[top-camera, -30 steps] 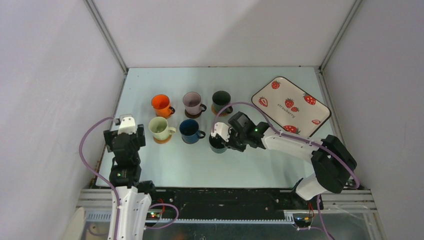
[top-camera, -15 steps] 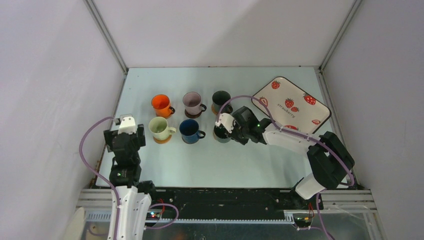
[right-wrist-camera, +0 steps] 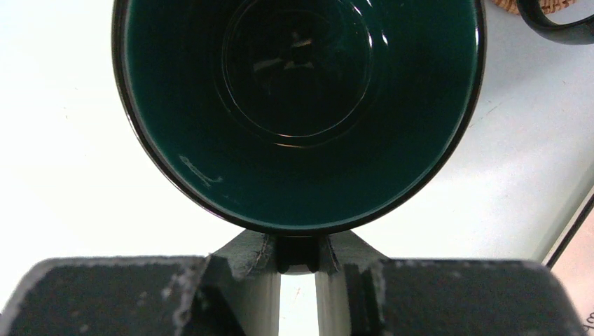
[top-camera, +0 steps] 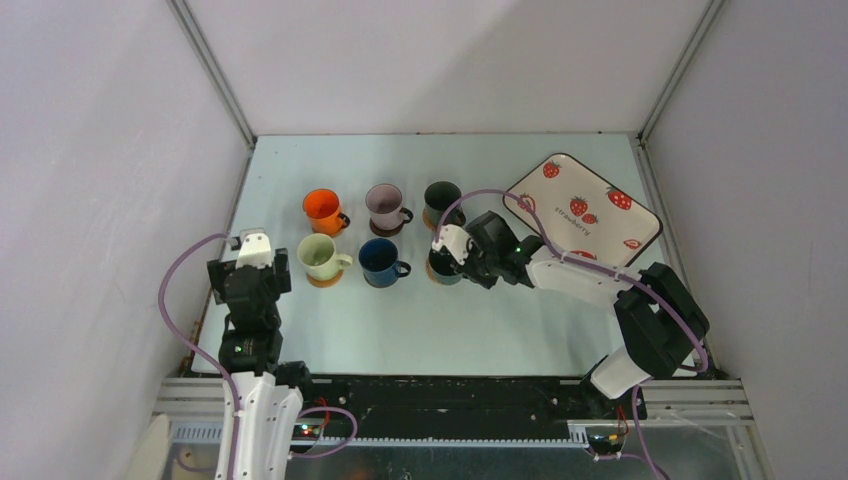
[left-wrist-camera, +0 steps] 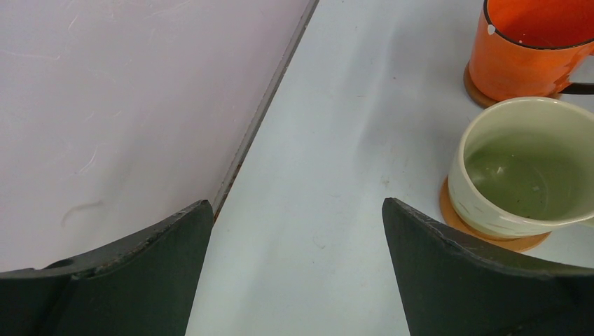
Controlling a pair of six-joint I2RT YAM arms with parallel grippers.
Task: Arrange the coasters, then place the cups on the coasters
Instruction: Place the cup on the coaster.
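Note:
Five cups stand in two rows: orange (top-camera: 322,207), mauve-white (top-camera: 384,205) and dark green (top-camera: 441,199) behind, pale green (top-camera: 318,257) and navy (top-camera: 380,260) in front. Tan coasters (left-wrist-camera: 483,236) show under the pale green cup (left-wrist-camera: 525,171) and the orange one (left-wrist-camera: 536,49). My right gripper (top-camera: 452,262) is shut on the handle of a second dark green cup (right-wrist-camera: 298,105), held upright just right of the navy cup. Whether a coaster lies beneath it I cannot tell. My left gripper (left-wrist-camera: 298,217) hangs open over bare table, left of the pale green cup.
A white strawberry-print tray (top-camera: 580,212) lies at the back right, behind my right arm. The left wall's base runs close beside my left gripper. A woven coaster edge (right-wrist-camera: 518,5) and a dark handle (right-wrist-camera: 557,26) sit just beyond the held cup.
My right gripper has carried the dark green cup away from the near side into line with the navy cup, then nearly stopped. The left arm has not moved.

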